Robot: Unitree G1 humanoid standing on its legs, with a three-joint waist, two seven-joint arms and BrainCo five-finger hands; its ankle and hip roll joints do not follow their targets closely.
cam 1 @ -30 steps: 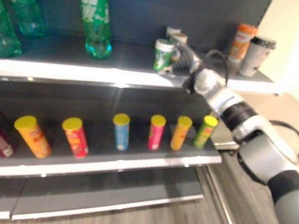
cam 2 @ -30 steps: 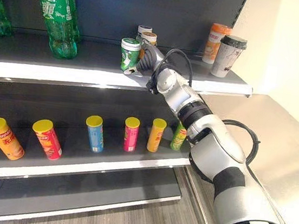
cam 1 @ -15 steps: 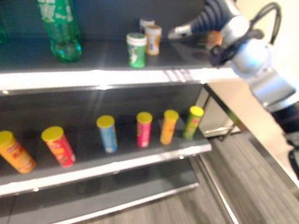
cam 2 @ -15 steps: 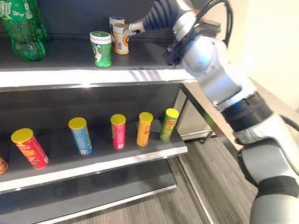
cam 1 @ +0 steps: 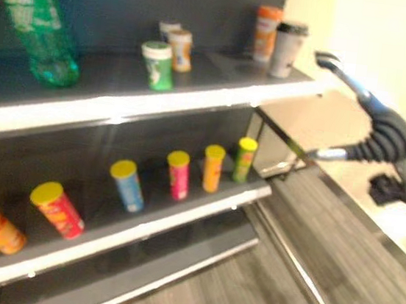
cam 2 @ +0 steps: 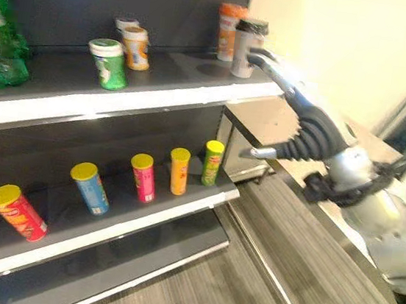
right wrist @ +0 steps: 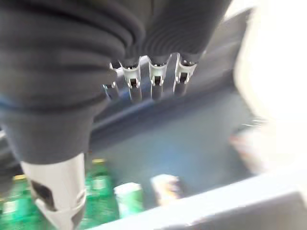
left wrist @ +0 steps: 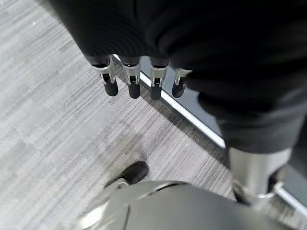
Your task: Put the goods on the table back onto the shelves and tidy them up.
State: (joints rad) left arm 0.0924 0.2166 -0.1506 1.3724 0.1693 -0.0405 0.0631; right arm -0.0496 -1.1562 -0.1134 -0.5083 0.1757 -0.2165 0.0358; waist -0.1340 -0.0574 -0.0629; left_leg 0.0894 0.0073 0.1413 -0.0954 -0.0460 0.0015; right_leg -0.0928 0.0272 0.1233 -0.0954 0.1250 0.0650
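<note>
Currently the right hand (cam 2: 306, 124) is seen out in front of the dark metal shelving (cam 2: 158, 94), off its right end and above the steel table (cam 1: 318, 118), fingers straight, thumb spread, nothing held. On the top shelf a green-labelled white-capped small cup (cam 2: 106, 62) is stood upright, with an orange-labelled small cup (cam 2: 136, 47) and a white-capped one just behind it, all apart from the hand. Further right on that shelf a tall orange cup (cam 2: 228, 29) and a grey dark-lidded cup (cam 2: 247, 46) are stood side by side near the end. A green plastic bottle (cam 1: 37, 24) is placed at the left. On the lower shelf a row of yellow-lidded snack tubes (cam 2: 178, 170) is set out, the left ones tilted. The left hand (left wrist: 139, 79) is hung over grey wood-grain floor (left wrist: 48, 124), fingers relaxed, empty.
</note>
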